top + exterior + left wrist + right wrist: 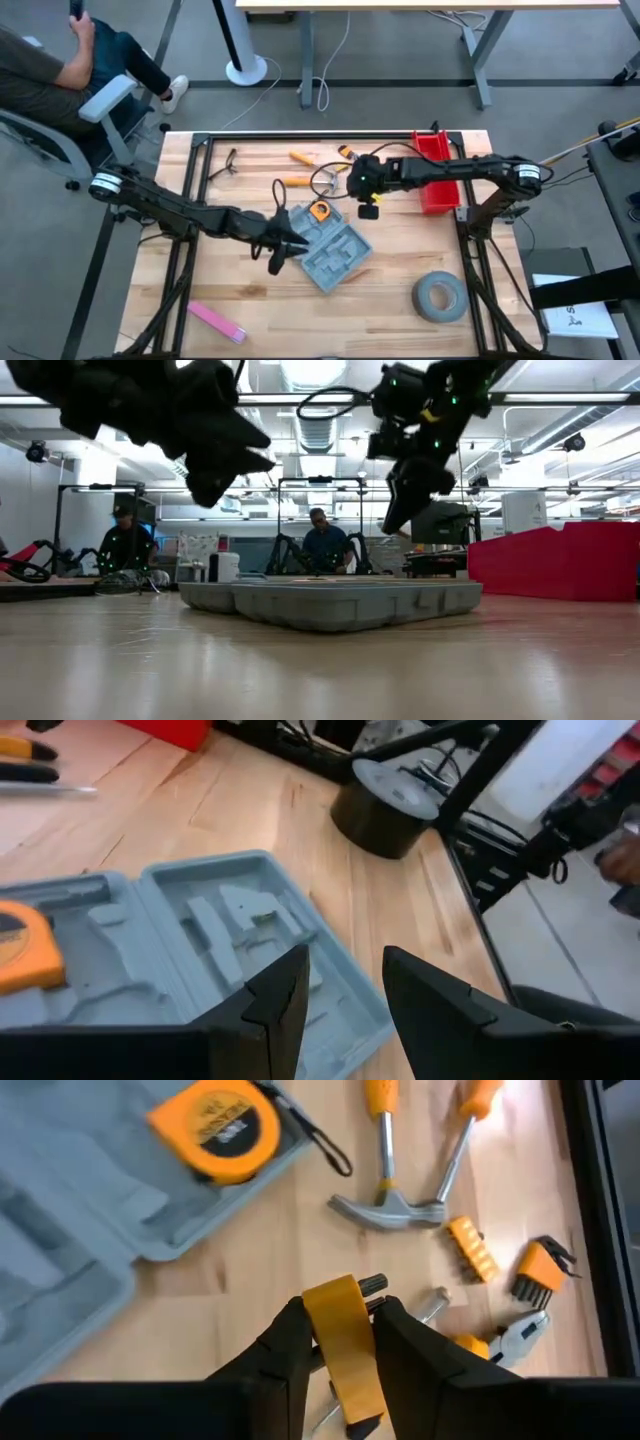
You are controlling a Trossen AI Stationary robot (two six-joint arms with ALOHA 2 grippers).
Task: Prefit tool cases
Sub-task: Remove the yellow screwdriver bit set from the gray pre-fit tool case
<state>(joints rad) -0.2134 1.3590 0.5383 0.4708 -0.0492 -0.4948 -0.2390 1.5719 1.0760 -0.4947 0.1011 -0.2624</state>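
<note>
**Right gripper carrying a yellow tool toward the open case**

We are looking at one tool case (325, 250), blue-grey and lying open and flat near the middle of the table (400, 320), its two halves splayed side by side. Its long axis is running diagonally across the table. An orange tape measure (319, 211) is already sitting in a recess in the half farther from us.

The right gripper (340, 1342) is hovering above the bare wood just beyond that far edge, its fingers clamping a flat yellow-handled tool (345, 1355); we cannot tell exactly what kind of tool it is. From this gripper the case is lying just beside and below, toward the table's near side, so we are judging that the coming move means travelling over the rim and lining the tool up with a matching recess.

The left gripper (340, 995) is hanging over the case's left end with its fingers parted and nothing between them. It is the nearer arm to the case, and looks placed to steady it.

Counting the rest: we are seeing one hammer (385, 1175), one screwdriver (465, 1130), one pair of pliers (505, 1342), two small yellow bit holders (505, 1260), one red bin (435, 170), one grey tape roll (440, 297) and one pink strip (216, 322).
</note>
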